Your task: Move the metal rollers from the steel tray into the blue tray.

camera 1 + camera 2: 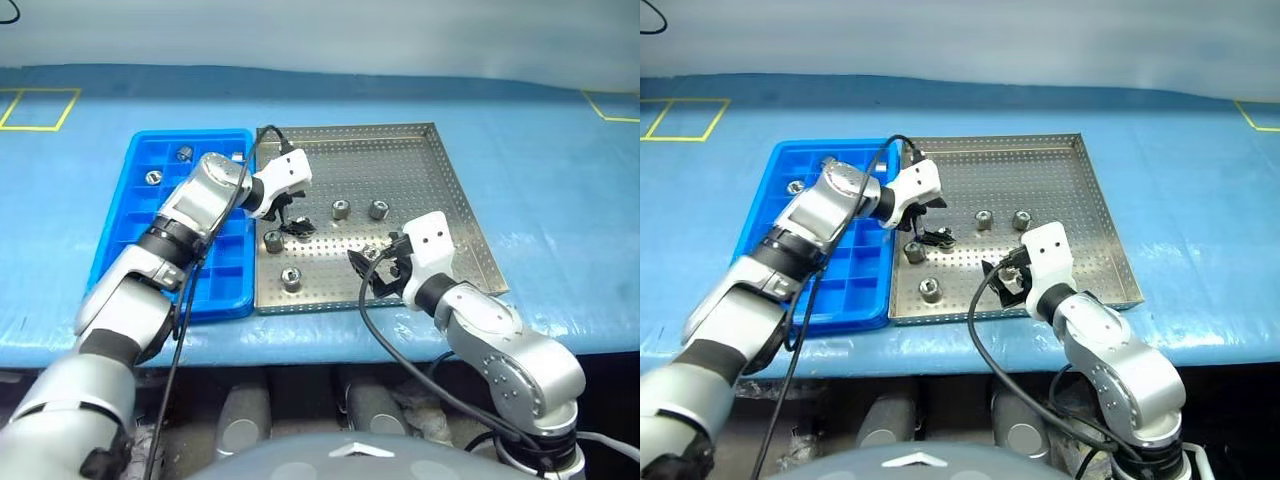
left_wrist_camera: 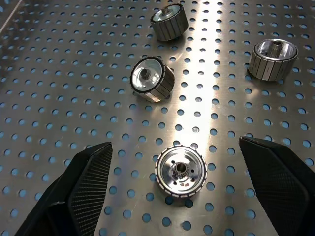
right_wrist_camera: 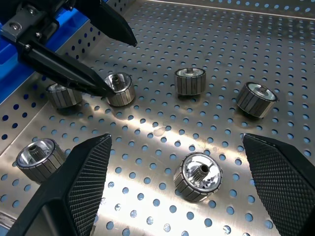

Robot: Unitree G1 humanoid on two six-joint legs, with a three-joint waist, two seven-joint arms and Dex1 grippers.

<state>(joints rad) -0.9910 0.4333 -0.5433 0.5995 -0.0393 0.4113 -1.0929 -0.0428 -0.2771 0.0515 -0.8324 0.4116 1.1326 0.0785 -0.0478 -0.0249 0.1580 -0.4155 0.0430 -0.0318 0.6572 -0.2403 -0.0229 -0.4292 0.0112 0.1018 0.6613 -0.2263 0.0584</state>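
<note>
Left hand (image 1: 291,222) over the steel tray (image 1: 440,180), near its left side, fingers (image 2: 83,182) spread wide and pointing down, nothing held; in its wrist view one roller (image 2: 180,170) stands on end between the two fingers, touching neither; in the right wrist view one fingertip sits right at a roller (image 3: 119,89), contact not certain; right hand (image 1: 385,268) over the tray's near right part, fingers (image 3: 78,182) also wide apart and empty, with a roller (image 3: 199,176) on the perforated floor between them, apart from both; remaining rollers loose on the tray floor: two side by side toward the middle (image 1: 341,210) (image 1: 378,209), one at the left edge (image 1: 273,240) just beside the left hand, one near the front left corner (image 1: 291,279); some stand on end with the hollow centre up, others tilted or on their side; blue tray (image 1: 130,180) lies touching the steel tray's left rim, long side along it; the left arm crosses over it; at least two rollers already in its far cells (image 1: 185,153) (image 1: 153,177), a third possible by the arm but too hidden to tell; both trays sit on a table (image 1: 550,150) covered in blue, with yellow tape outlines at the far corners (image 1: 40,108).
</note>
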